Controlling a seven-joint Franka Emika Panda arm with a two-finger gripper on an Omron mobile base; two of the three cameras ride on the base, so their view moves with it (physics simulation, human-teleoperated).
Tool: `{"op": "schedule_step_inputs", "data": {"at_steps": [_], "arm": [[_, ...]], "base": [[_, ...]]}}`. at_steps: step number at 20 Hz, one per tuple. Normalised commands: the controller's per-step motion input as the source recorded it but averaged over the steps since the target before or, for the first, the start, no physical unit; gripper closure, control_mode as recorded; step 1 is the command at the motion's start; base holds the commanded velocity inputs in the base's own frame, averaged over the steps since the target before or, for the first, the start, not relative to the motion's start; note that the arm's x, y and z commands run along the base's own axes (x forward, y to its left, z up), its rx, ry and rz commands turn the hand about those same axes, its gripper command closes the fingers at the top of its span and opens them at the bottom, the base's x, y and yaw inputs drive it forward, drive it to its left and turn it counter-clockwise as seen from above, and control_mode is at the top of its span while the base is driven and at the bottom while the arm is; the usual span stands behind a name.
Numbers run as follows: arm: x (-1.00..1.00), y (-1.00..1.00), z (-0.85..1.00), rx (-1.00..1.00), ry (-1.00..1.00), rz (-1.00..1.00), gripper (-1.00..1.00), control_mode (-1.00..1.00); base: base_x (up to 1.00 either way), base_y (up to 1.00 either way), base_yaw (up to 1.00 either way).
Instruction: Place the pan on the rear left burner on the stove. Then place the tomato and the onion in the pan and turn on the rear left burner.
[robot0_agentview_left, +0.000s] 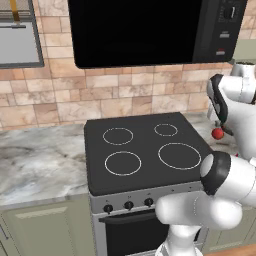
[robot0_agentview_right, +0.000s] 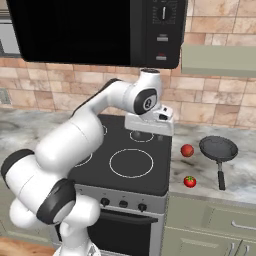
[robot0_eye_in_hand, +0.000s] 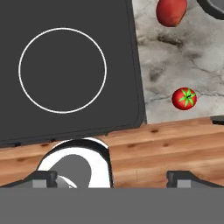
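Note:
The pan lies on the counter right of the stove, its black handle toward the front. The onion rests just left of the pan, with the tomato nearer the counter's front edge. My gripper hangs over the cooktop's right front part, well left of all three and touching nothing. In the hand view the gripper is open, its fingertips wide apart and empty, with the tomato, the onion and a sliver of pan ahead to the right. The rear left burner is bare.
A black microwave hangs low over the stove. Knobs line the silver front panel. Marble counter stretches left of the cooktop. A red ball peeks out beside my arm on the right counter.

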Motion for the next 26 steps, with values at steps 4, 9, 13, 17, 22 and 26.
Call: {"op": "schedule_step_inputs", "data": {"at_steps": [4, 9, 13, 17, 22, 26], "arm": [[0.01, -0.61, -0.15, 0.00, 0.04, -0.01, -1.00, -1.00], [0.00, -0.54, -0.15, 0.00, 0.03, -0.01, -1.00, -1.00], [0.00, -0.46, -0.18, 0.00, 0.00, 0.00, -1.00, -1.00], [0.00, -0.44, -0.16, 0.00, 0.00, 0.00, -1.00, -1.00], [0.04, -0.48, -0.15, 0.00, 0.00, 0.00, -1.00, -1.00], [0.06, -0.39, -0.15, -0.01, 0.00, 0.00, -1.00, -1.00]], "base": [[0.00, 0.00, 0.00], [0.00, 0.00, 0.00], [0.00, 0.00, 0.00], [0.00, 0.00, 0.00], [0.00, 0.00, 0.00], [0.00, 0.00, 0.00]]}}
